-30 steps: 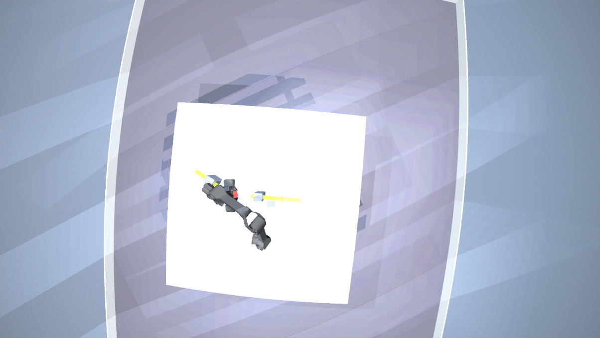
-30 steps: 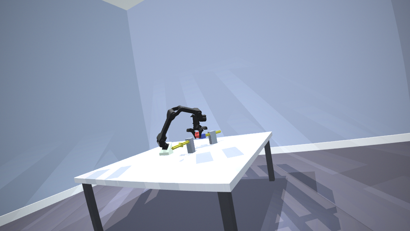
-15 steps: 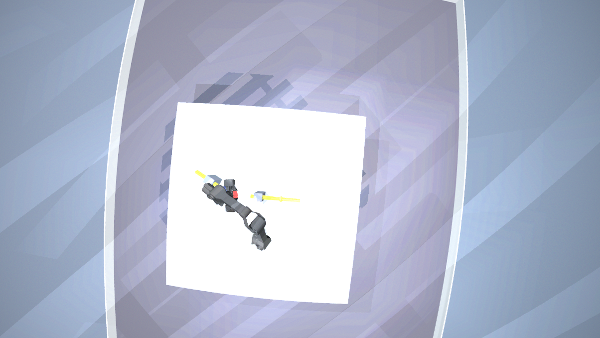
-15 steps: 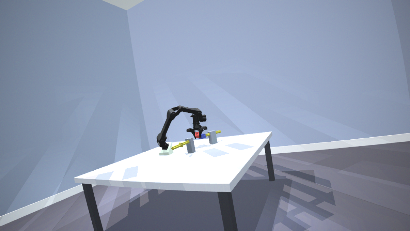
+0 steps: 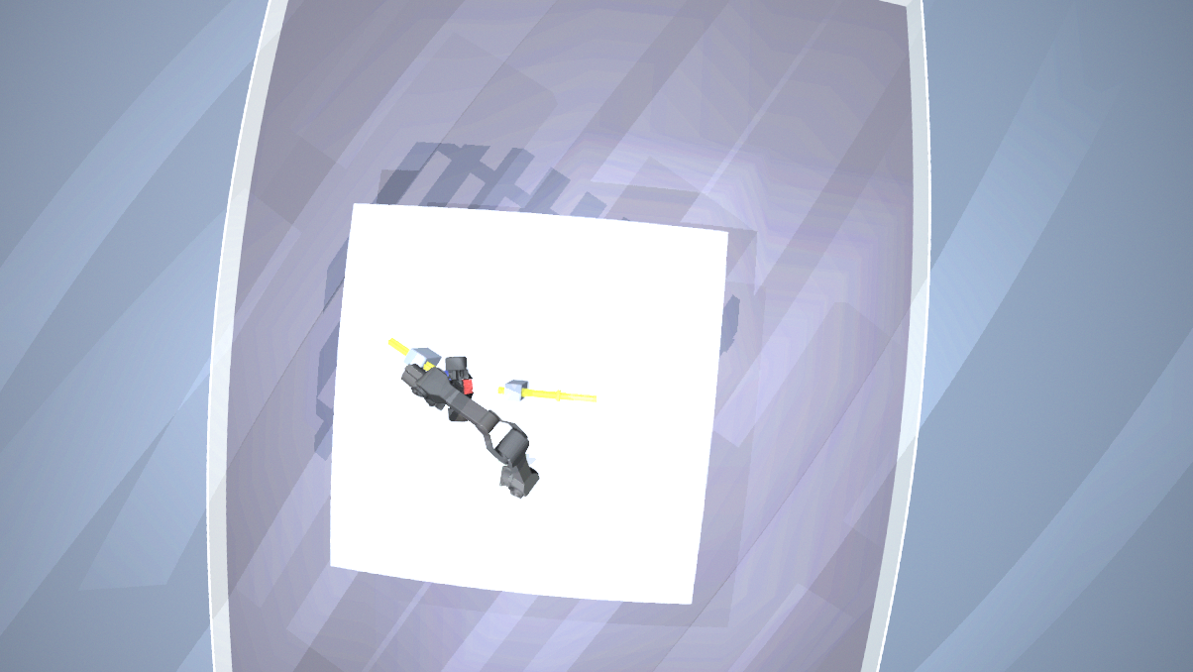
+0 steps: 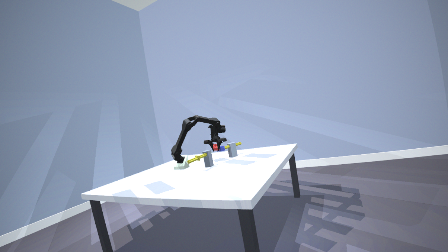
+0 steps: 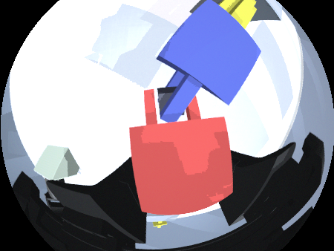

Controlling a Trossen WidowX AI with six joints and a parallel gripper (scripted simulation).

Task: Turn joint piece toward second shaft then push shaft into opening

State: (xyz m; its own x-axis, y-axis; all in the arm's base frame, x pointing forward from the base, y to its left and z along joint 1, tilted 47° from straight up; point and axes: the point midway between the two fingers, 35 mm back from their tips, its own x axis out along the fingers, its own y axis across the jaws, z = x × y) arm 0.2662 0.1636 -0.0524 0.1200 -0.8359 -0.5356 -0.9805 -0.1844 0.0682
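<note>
Now the pincer (image 5: pixel 457 391) (image 6: pixel 216 149) (image 7: pixel 171 147) is clamped on the red joint piece (image 5: pixel 467 386) (image 6: pixel 214 146) (image 7: pixel 182 167), one finger against each side, low in the middle of the wrist view. Just above it there, the blue hinge part (image 7: pixel 211 52) (image 6: pixel 221 148) slants up toward the fixed shaft (image 7: pixel 245 15) (image 5: pixel 396 344) (image 6: pixel 238 144), its prong reaching between the two red arms. In the top view this shaft runs through its block (image 5: pixel 422 357) (image 6: pixel 232 150) at the left of the table (image 5: pixel 584 517) (image 6: pixel 175 187). The sliding shaft (image 5: pixel 576 396) (image 6: pixel 195 158) (image 7: pixel 159 223) lies to the right, through the second block (image 5: pixel 515 390) (image 6: pixel 207 158), its near end well apart from the red piece.

The step in hand looks to be holding the joint piece to turn it. Its opening seems roughly toward the sliding shaft, though I cannot tell whether it is truly in line. The next move likely calls for a small, gentle swing about the hinges, keeping the grip square, then a clean release without nudging it askew. Pushing the shaft in comes after that.
</note>
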